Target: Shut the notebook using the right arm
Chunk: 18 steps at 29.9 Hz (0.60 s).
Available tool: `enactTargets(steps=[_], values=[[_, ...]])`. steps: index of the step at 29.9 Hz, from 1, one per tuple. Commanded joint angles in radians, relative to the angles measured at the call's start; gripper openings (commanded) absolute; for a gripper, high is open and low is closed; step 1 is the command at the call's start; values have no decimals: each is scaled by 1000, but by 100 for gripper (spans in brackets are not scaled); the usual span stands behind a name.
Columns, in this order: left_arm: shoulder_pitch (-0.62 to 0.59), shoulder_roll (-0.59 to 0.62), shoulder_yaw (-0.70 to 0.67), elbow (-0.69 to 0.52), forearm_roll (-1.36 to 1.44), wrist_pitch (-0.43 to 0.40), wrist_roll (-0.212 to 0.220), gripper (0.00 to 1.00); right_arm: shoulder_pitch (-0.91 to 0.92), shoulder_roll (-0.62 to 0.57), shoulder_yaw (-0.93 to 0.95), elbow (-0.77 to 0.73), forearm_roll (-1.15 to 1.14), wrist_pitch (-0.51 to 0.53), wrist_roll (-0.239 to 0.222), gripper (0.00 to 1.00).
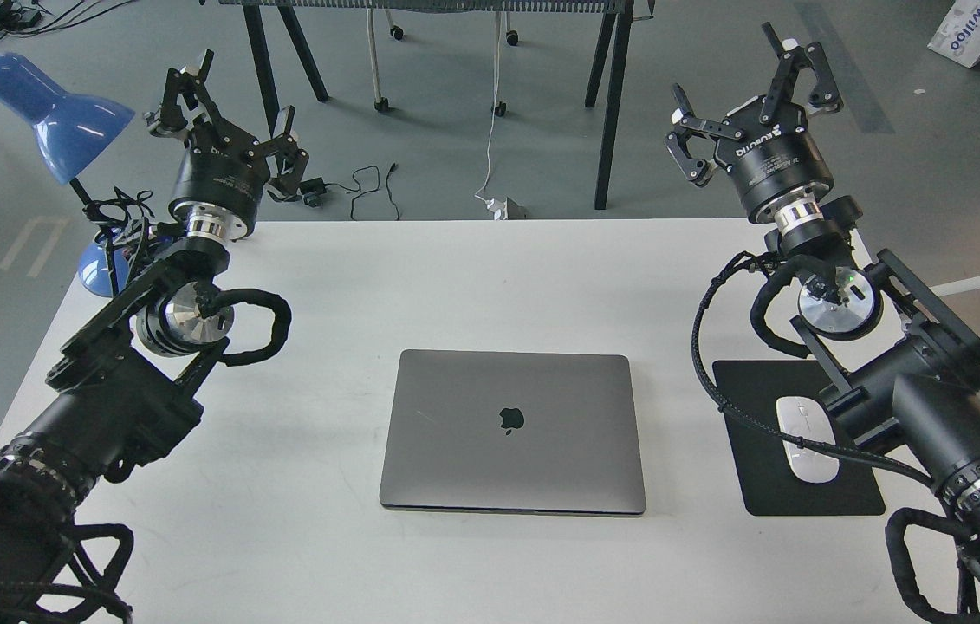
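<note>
Laptop (512,431) first: the space-grey notebook lies flat on the white table (351,286) with its lid fully down, the dark apple logo facing up, so by the look of it the closing is already done and nothing of the task seems left but perhaps bringing the arm to rest. From the head view, the right gripper (754,91) is raised beyond the far edge of the table, its fingers spread wide and holding nothing; the notebook sits well apart from those jaws, nearer the robot and off toward the table's middle. Between the jaws and the robot's body, partly under the right arm, a white mouse (804,438) rests on a black mouse pad (767,485), just beside the notebook's right edge but not touching it. The left gripper (225,108) is likewise lifted past the far left of the table, fingers splayed open and empty, with the notebook well away from it too. A blue desk lamp (56,117) stands just outside those left jaws, at the table's corner.
</note>
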Motion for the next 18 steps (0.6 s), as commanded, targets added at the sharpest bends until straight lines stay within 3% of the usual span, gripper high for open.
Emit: enactTargets(steps=[1,18], values=[[0,0,0,0,0,0,0,100,-3,3,0,-4,-2,-1,0,100],[0,0,0,0,0,0,0,100,-3,3,-10,-4,-3,-4,0,100]])
